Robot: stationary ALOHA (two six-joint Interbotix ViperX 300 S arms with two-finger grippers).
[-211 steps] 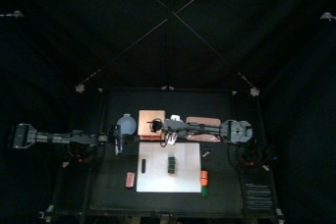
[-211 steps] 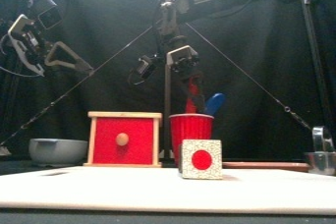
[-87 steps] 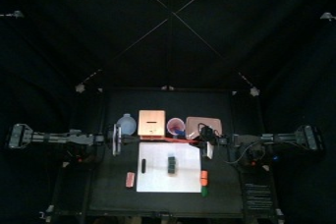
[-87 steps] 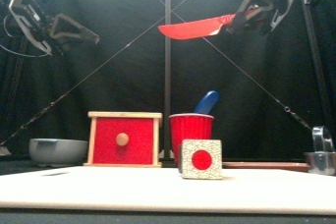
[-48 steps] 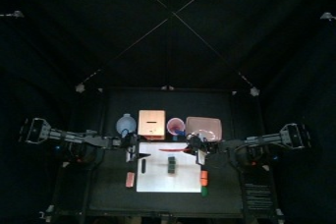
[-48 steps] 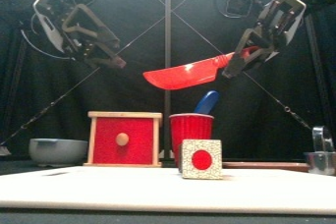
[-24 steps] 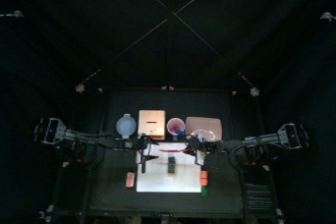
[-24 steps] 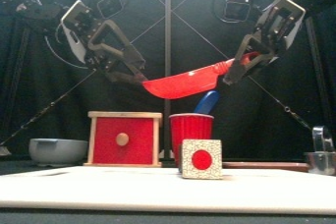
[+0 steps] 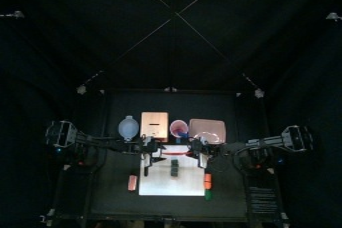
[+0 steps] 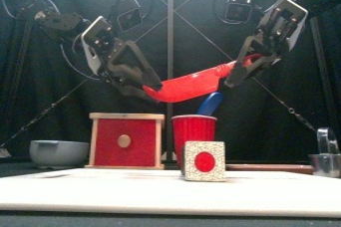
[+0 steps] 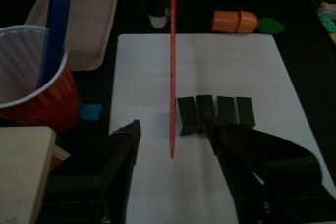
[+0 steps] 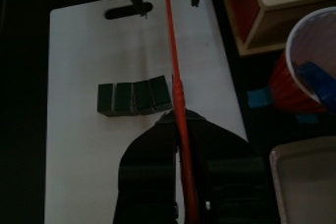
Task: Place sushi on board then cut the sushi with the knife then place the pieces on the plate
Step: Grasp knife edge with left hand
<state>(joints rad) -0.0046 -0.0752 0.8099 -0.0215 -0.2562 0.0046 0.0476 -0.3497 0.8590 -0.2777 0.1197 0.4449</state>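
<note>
the black surface carries a white cutting board at its middle front. behind the board stand, in a row from left to right, a blue-grey bowl, a pale wooden box with a red drawer front, a red cup holding a blue knife, and a flat pink tray. both arms reach in over the board from their own sides. the right end effector is clamped on the handle of the red knife, which hangs in the air above the board with its blade slanting down toward the left arm. the left end effector has its jaws apart, with the knife's tip lying between them; whether they touch it cannot be told. the toy sushi roll lies near the middle of the board, its dark green blocks side by side and joined. an orange toy and a green toy sit on the surface just off the board's edge.
</note>
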